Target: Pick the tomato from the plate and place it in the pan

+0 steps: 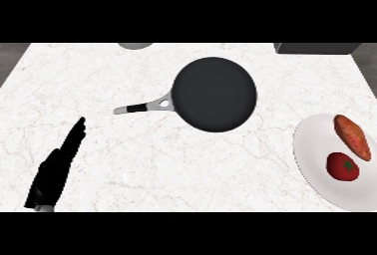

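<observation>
Left hand point(57, 167) low at the view's left edge, fingers straight and pressed together, edge-on, pointing up and away across the table point(110, 74), holding nothing. No right hand anywhere in view.

From that hand outward: bare marble first, then the pan point(215, 93) up and to the right, dark and round, its handle point(140, 107) pointing back toward the left hand's side. Farther right again, well apart from the hand and past the pan, the white plate point(313, 149) cut by the view's right edge. On it, the tomato point(342, 166), red, green stem up, on the plate's near part; just beyond it an orange-red oblong vegetable point(352, 137), close but seemingly not touching.

Tomato thus across the whole table from the left hand, on the robot's right side. Likely a job for the right arm, coming in from the lower right; pan then up and to the left of the tomato.
</observation>
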You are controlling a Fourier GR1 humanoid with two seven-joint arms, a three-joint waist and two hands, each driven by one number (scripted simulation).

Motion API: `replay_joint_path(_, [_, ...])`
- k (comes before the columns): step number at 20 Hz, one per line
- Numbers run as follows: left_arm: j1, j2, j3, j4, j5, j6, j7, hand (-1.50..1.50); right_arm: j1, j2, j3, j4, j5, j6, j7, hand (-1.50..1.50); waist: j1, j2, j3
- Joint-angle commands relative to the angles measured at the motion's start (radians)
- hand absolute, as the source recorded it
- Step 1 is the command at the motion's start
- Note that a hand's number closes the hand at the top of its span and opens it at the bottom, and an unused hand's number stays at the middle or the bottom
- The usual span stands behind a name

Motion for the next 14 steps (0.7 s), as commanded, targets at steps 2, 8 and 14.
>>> replay_joint_path(2, [-0.020,-0.002,0.009,-0.031,-0.027,-0.001,0.058,0.00,-0.070,-0.001,0.064,0.084,0.030,0.133,0.052,-1.50,-0.001,0.000,0.001])
replay_joint_path(8, [-0.004,-0.026,0.031,0.008,-0.032,-0.032,-0.005,0.00,-0.113,0.061,0.129,0.061,0.034,0.153,0.182,-1.50,-0.007,-0.002,0.000])
replay_joint_path(14, [-0.003,-0.058,0.044,0.033,-0.054,-0.040,-0.009,0.00,-0.155,0.124,0.144,0.186,0.069,0.181,0.117,-1.50,-0.007,0.000,0.000])
